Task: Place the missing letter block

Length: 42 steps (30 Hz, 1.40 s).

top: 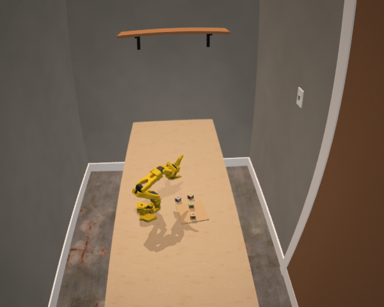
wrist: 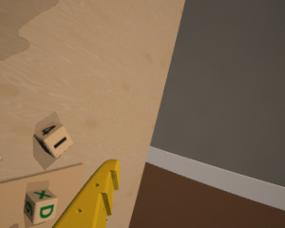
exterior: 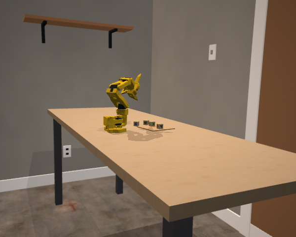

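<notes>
A tan mat (top: 202,211) (exterior: 168,128) (wrist: 66,180) lies on the table to the right of the arm's base. Two blocks stand on it: one with green letters (top: 191,204) (exterior: 152,124) (wrist: 40,205), showing a D on one face in the wrist view, and one with dark letters (top: 192,216) (exterior: 159,126). Two blocks lie off the mat beyond its far edge: one with a blue letter (top: 178,199) (exterior: 136,123) and one with dark marks (top: 190,196) (exterior: 145,122) (wrist: 54,140). My gripper (top: 180,166) (exterior: 139,86) is wide open and empty, raised high above the table, behind the blocks. Only one yellow jaw (wrist: 92,216) shows in the wrist view.
The arm's base (top: 147,208) (exterior: 114,123) stands left of the mat. The table's right edge (top: 233,204) runs close past the mat. A wall shelf (top: 172,32) hangs high at the back.
</notes>
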Motion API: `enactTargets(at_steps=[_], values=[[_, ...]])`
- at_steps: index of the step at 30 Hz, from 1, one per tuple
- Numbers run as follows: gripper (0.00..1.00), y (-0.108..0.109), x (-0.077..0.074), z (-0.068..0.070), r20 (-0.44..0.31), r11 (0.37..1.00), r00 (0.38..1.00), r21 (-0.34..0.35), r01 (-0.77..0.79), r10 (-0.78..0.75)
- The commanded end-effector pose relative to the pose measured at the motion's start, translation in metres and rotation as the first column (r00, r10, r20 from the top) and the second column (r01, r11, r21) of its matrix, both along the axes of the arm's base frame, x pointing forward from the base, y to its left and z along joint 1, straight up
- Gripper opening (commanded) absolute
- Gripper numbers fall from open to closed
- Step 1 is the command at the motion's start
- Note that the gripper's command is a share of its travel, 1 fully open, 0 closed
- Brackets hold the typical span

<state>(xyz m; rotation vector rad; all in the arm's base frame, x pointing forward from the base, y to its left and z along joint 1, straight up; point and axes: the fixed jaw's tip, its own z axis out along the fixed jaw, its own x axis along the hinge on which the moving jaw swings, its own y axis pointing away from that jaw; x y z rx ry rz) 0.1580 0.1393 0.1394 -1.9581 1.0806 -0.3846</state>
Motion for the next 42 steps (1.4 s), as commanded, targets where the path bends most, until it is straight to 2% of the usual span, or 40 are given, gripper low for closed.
enactTargets(at_steps=[1, 7, 15, 23, 32, 42], values=[[1.0, -0.001, 0.003, 0.013, 0.022, 0.999, 0.999, 0.045, 0.026, -0.027], [1.0, -0.003, 0.003, 0.012, 0.012, 0.998, 0.999, 0.049, 0.04, -0.041], [1.0, -0.012, 0.006, 0.01, -0.059, 0.988, 0.989, 0.074, 0.138, -0.134], [1.0, -0.013, 0.006, 0.01, -0.069, 0.985, 0.987, 0.077, 0.152, -0.147], [1.0, -0.024, 0.009, 0.007, -0.144, 0.961, 0.959, 0.098, 0.26, -0.244], [1.0, -0.027, 0.009, 0.007, -0.167, 0.951, 0.947, 0.104, 0.292, -0.273]])
